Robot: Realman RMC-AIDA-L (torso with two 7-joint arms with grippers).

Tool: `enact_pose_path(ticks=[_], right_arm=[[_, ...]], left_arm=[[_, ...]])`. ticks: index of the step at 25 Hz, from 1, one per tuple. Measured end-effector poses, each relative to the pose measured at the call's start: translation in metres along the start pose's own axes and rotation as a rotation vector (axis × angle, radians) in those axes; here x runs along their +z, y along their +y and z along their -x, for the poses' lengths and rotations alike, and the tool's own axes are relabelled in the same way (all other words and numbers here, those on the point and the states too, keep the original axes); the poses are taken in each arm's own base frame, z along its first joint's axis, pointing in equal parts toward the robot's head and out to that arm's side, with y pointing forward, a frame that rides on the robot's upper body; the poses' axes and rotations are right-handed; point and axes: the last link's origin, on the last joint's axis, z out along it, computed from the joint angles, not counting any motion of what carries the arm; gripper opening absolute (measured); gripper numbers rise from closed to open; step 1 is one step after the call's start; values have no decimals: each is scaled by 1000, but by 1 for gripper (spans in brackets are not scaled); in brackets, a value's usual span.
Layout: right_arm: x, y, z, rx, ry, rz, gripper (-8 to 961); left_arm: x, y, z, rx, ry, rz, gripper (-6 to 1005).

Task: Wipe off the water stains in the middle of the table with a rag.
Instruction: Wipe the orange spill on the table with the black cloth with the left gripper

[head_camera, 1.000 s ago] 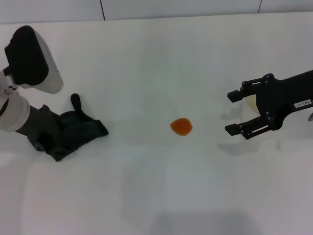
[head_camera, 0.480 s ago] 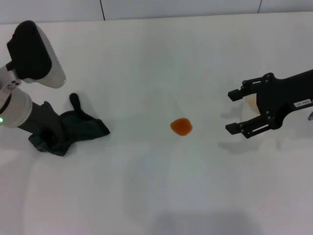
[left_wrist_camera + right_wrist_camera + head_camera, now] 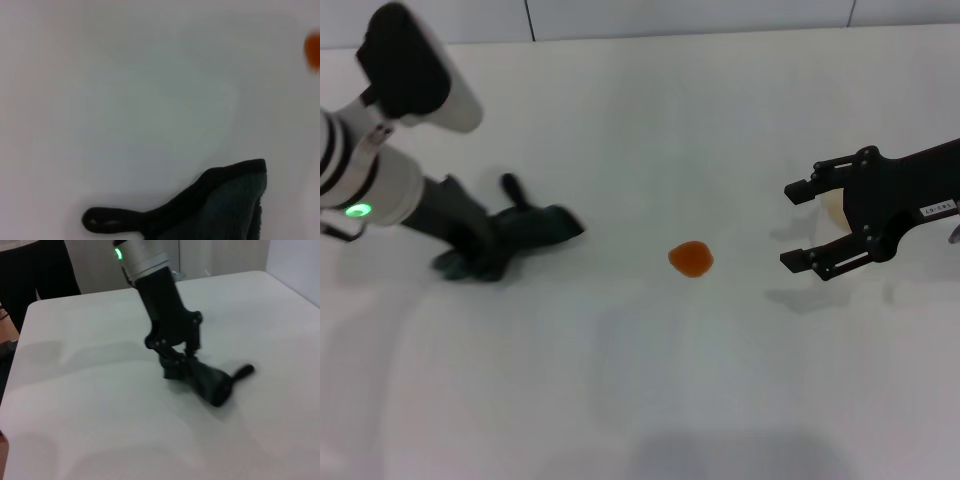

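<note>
Rag lies left of the stain, in our left pincer.
We see our left pincer [image 3: 480, 250] clenched on the rag [image 3: 535, 228]; the water stains [image 3: 690, 258] sit toward the released right pincer [image 3: 803, 228] on the tabletop [image 3: 640, 380].

White banded left arm [image 3: 365, 180] with green light, black right pincer [image 3: 802, 228]

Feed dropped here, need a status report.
Left tool shut on rag, short of stain. Right tool open, idle beside it. Path clear.
</note>
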Motion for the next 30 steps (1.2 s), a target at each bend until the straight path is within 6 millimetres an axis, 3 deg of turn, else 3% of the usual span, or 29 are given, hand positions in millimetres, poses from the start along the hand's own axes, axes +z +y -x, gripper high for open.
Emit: enact_pose_path(ticks=[5, 11, 19, 30], right_arm=[[0, 1, 0, -8, 0, 4, 839], [4, 3, 2, -28, 4, 15, 839], [7, 6, 2, -44, 11, 30, 839], [-1, 1, -2, -30, 7, -4, 839]], left_arm=[[4, -3, -36, -39, 104, 7, 115], [25, -1, -70, -66, 96, -17, 114], [43, 33, -110, -7, 95, 6, 114], [49, 71, -118, 62, 96, 111, 113]])
